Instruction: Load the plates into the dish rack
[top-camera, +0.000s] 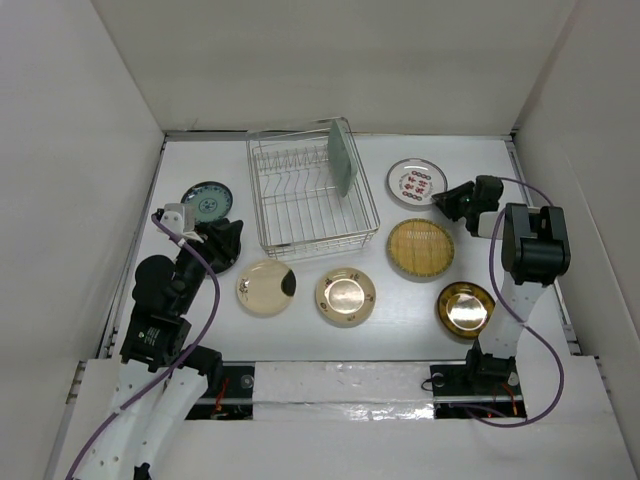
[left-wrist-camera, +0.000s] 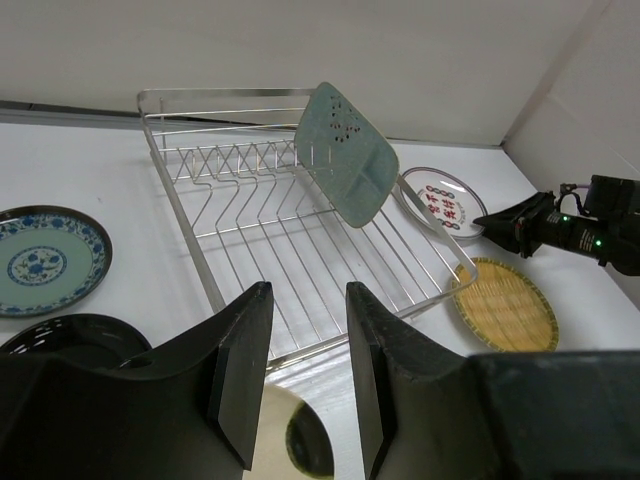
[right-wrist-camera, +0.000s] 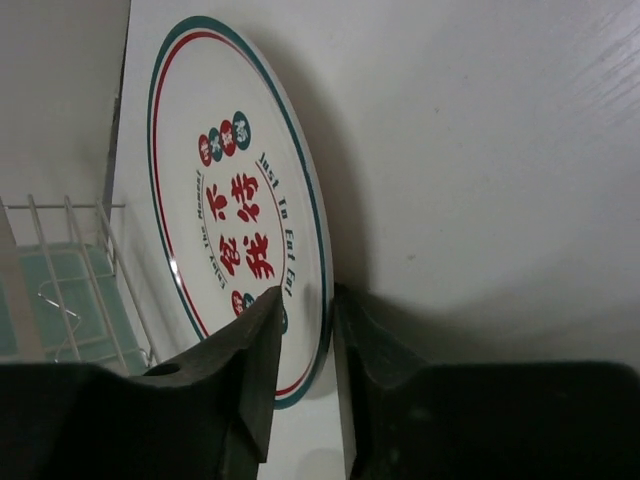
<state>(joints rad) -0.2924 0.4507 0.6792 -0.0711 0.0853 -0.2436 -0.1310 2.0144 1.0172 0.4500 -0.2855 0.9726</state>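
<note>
The silver wire dish rack (top-camera: 300, 215) stands at the back centre with the pale green plate (top-camera: 342, 157) upright in its right end. It also shows in the left wrist view (left-wrist-camera: 250, 230). The white plate with red marks (top-camera: 414, 182) lies to the rack's right. My right gripper (top-camera: 447, 203) is at its right rim. In the right wrist view the gripper (right-wrist-camera: 306, 295) has closed on the rim of this plate (right-wrist-camera: 235, 180). My left gripper (top-camera: 228, 246) is open and empty (left-wrist-camera: 307, 290), above the cream plate with dark patch (left-wrist-camera: 300, 445), beside the black plate (left-wrist-camera: 70, 335).
The blue-patterned plate (top-camera: 207, 200) lies left of the rack. In front of the rack lie the cream plate with dark patch (top-camera: 266, 287) and the cream-gold plate (top-camera: 346, 296). The woven yellow plate (top-camera: 420, 247) and dark-and-gold plate (top-camera: 465, 308) lie at the right. White walls enclose the table.
</note>
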